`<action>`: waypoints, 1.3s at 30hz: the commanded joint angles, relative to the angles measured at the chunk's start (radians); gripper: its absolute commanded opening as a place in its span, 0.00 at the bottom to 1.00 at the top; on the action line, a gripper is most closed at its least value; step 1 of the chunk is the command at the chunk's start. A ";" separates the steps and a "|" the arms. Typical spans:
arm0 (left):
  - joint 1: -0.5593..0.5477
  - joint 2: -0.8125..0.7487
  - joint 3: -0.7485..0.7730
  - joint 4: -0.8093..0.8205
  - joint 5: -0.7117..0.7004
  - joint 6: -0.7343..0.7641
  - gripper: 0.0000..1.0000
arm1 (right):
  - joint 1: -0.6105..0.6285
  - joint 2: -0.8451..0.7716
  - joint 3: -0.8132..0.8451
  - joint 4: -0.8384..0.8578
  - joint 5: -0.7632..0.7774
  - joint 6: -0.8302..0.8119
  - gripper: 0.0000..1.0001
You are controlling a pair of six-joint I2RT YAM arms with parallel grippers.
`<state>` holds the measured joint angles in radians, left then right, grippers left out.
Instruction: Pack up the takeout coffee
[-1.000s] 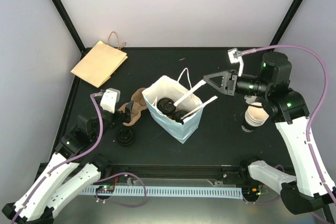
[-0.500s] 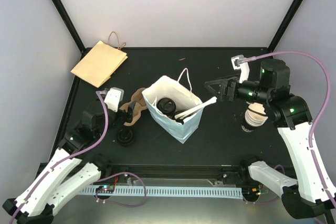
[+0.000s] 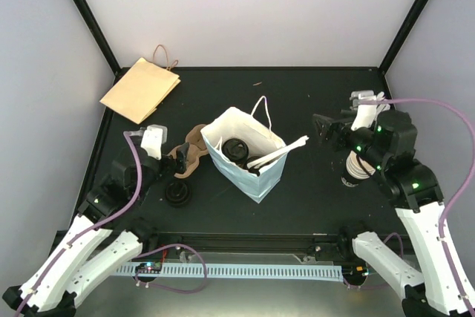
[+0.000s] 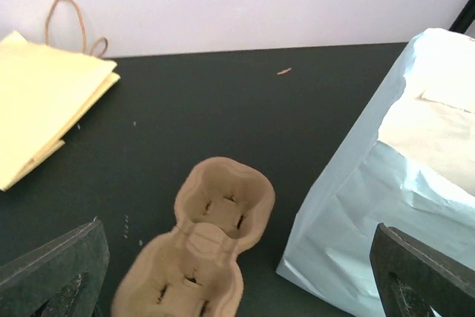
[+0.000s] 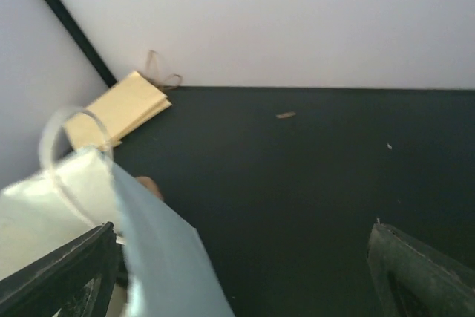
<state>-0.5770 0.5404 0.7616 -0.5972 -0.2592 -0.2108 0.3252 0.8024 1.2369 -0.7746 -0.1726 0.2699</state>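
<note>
A white paper bag [image 3: 249, 165] stands open mid-table. Inside it shows the round black lid of the takeout coffee [image 3: 236, 147]; its cup is hidden by the bag wall. Two white-wrapped straws lie across the bag's mouth. My right gripper [image 3: 326, 130] is open to the right of the bag, apart from it, with nothing between its fingers. In the right wrist view the bag [image 5: 152, 257] fills the lower left. My left gripper [image 3: 175, 158] is open left of the bag, over a brown cardboard cup carrier [image 4: 197, 246].
A flat brown paper bag [image 3: 141, 88] lies at the back left corner. Loose black lids [image 3: 178, 193] sit near the left arm. A stack of lidless white cups [image 3: 358, 165] stands under the right arm. Black frame posts rise at both back corners.
My right gripper has opened and drawn back to the right, away from the bag. One straw has dropped across the bag's mouth. The left arm shifted only slightly.
</note>
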 commanded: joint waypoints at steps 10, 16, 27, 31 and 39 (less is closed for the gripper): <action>0.016 0.065 -0.096 0.084 -0.154 -0.288 0.99 | 0.005 -0.273 -0.702 0.657 0.374 -0.051 0.89; 0.120 0.107 -0.109 0.144 -0.146 -0.299 0.99 | 0.002 -0.115 -0.730 0.755 0.366 -0.049 0.87; 0.215 0.181 -0.188 0.421 -0.064 -0.102 0.99 | -0.095 0.106 -0.801 1.073 0.137 -0.171 0.80; 0.215 0.237 -0.237 0.528 -0.065 -0.033 0.99 | -0.170 0.188 -0.778 1.092 0.046 -0.188 0.75; 0.282 0.316 -0.367 0.874 -0.166 0.060 0.99 | -0.212 0.214 -0.867 1.274 0.106 -0.297 0.73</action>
<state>-0.3370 0.8280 0.4232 0.0265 -0.3775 -0.2379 0.1204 1.0199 0.4255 0.3119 -0.0818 0.0559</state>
